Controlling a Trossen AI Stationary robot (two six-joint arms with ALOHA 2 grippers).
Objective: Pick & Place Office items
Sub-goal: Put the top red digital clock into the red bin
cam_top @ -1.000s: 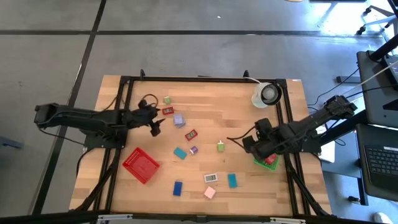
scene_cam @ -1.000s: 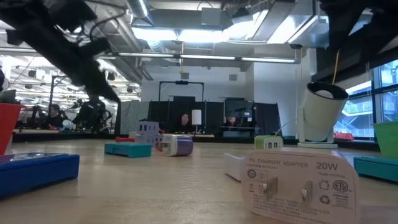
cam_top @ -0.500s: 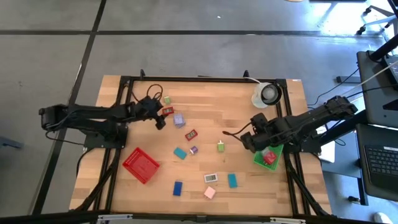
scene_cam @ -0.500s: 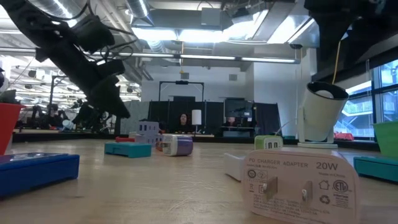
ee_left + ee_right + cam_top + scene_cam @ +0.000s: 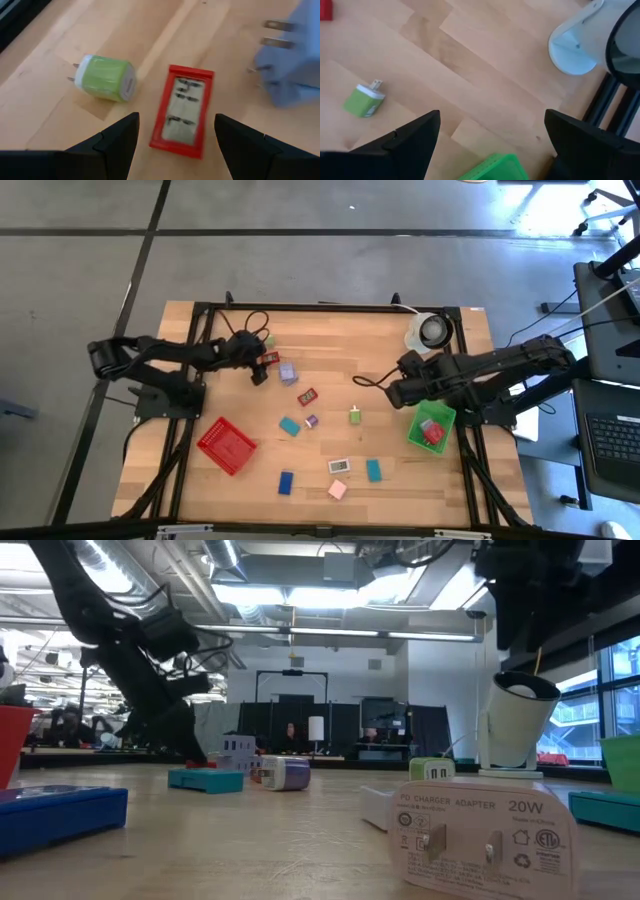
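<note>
The office items lie scattered on the wooden table (image 5: 330,350). A flat red piece (image 5: 182,110) lies near the far left, with a green charger (image 5: 105,84) and a lavender plug (image 5: 287,60) beside it. My left gripper (image 5: 176,118) is open and slants down over the red piece (image 5: 270,358), one finger on either side of its near end, touching nothing. My right gripper (image 5: 392,392) hangs open high above bare wood, beside the green basket (image 5: 431,426), which holds a red piece (image 5: 432,434). A small green charger (image 5: 364,101) lies ahead of it.
A red basket (image 5: 226,445) stands at the near left. A white round object (image 5: 430,330) stands at the far right corner. More pieces lie mid-table and near the front: teal (image 5: 289,425), purple (image 5: 311,421), white (image 5: 339,466), blue (image 5: 286,482), pink (image 5: 337,490). Black frame rails edge the table.
My left gripper has swung toward the table's far edge and sunk, ending low over the flat red piece, its fingers still apart. My right gripper has gone toward the far edge, off the green basket, and has rolled about its own axis while staying high and open.
</note>
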